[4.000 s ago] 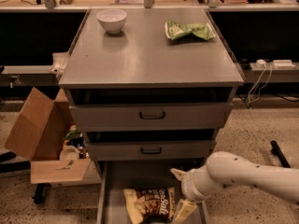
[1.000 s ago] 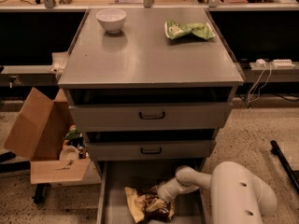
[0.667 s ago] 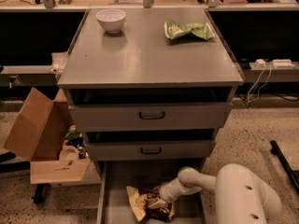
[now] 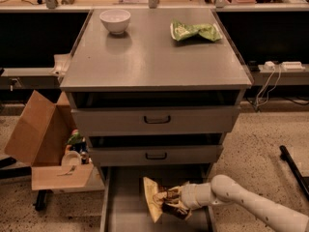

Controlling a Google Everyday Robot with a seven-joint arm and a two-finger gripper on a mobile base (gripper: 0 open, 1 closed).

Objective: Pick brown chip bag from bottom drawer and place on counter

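The brown chip bag (image 4: 155,200) is in the open bottom drawer (image 4: 124,199), crumpled and tipped up on its edge, its pale yellow edge facing left. My gripper (image 4: 170,203) reaches in from the lower right on a white arm and is closed on the bag's right side, low inside the drawer. The grey counter (image 4: 149,57) is the cabinet top above, well clear of the gripper. The two upper drawers with black handles are nearly closed.
A white bowl (image 4: 115,20) stands at the counter's back left and a green chip bag (image 4: 194,31) lies at its back right. An open cardboard box (image 4: 41,144) with clutter sits left of the cabinet. A black bar (image 4: 292,170) lies on the floor at right.
The arm has swung lower. The bag, flat on the drawer floor four seconds ago, is now bunched and tipped up in the gripper.
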